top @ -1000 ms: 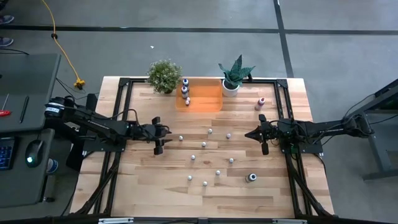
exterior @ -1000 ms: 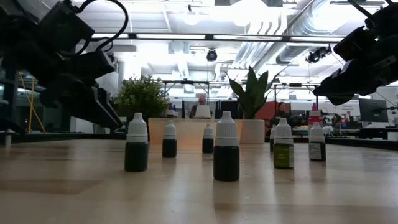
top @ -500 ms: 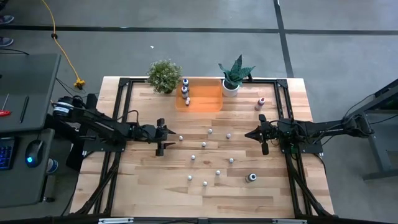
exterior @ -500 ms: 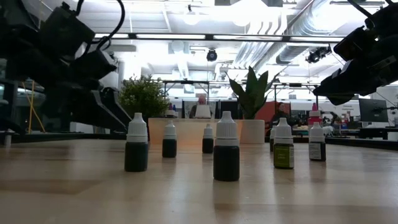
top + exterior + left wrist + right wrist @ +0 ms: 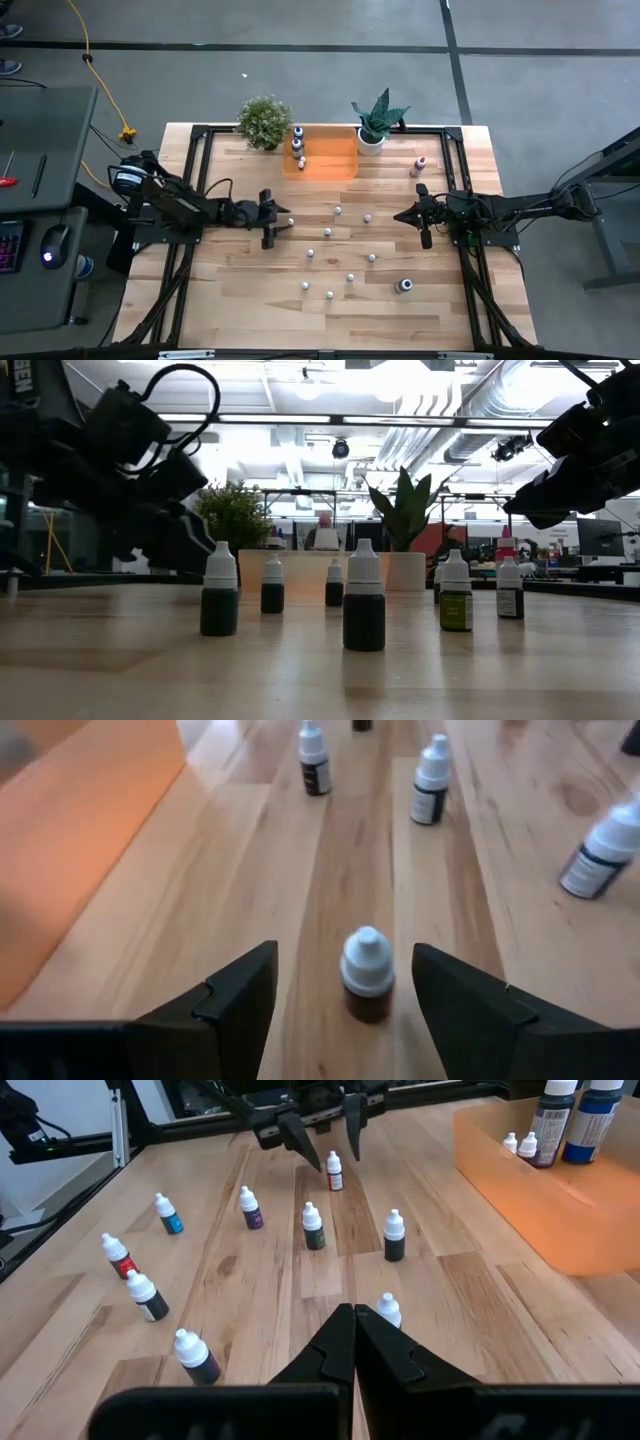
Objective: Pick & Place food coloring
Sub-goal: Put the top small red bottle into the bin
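Left hand (image 5: pixel 283 222) now farther along the counter (image 5: pixel 250 300), fingers spread wider, straddling a white-capped food coloring bottle (image 5: pixel 367 973)

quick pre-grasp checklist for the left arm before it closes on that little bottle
1. Left tool open: ok, its two fingers stand wide apart.
2. Target bottle between the fingers: ok, white-capped, upright, roughly centred in the gap.
3. Fingers touching the bottle: ok, a gap shows on both sides.
4. Neighbouring bottles out of the way: ok, the nearest ones stand well beyond the fingertips.
5. Orange bin free to receive: ok, a few bottles sit at one end, the rest is bare.
6. Right tool out of the way: ok, shut and waiting at the table's right side.
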Controlling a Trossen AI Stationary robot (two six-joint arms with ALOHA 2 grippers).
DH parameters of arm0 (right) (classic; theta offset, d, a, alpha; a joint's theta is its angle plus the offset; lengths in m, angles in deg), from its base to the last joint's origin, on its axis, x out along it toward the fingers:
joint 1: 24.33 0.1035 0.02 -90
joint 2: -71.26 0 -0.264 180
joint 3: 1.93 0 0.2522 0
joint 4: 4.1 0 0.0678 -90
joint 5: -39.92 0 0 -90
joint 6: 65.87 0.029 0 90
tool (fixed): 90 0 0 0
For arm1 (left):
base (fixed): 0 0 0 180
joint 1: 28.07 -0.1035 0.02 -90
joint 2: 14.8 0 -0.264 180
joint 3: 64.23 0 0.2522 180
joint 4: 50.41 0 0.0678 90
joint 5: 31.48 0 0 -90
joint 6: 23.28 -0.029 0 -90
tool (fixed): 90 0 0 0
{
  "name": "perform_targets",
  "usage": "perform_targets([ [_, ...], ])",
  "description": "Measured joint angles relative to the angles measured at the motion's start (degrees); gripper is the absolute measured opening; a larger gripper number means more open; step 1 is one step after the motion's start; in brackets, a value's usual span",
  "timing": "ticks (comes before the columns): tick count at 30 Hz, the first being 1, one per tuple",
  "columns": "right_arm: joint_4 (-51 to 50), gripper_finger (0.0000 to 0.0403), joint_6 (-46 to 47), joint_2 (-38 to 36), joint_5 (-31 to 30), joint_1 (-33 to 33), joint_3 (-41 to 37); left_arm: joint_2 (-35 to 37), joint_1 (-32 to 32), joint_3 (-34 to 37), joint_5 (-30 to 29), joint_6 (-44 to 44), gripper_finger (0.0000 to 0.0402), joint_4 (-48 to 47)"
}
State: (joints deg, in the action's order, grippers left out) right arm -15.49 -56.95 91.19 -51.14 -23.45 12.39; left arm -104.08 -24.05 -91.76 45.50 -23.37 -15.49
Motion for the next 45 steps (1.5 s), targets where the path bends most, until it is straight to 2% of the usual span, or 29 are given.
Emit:
perform_targets([
  [10,0.01,0.0000,0.00,-0.01,0.02,0.01,0.00,-0.02,0.00,-0.22,2.01,0.34,0.0221,-1.72],
  [22,0.01,0.0000,0.00,-0.01,0.02,0.02,0.01,-0.02,0.00,-0.21,2.01,0.36,0.0154,-1.61],
  [45,0.01,0.0000,0.00,0.00,0.00,0.02,0.01,-0.65,0.00,-0.23,2.86,0.57,0.0151,0.04],
])
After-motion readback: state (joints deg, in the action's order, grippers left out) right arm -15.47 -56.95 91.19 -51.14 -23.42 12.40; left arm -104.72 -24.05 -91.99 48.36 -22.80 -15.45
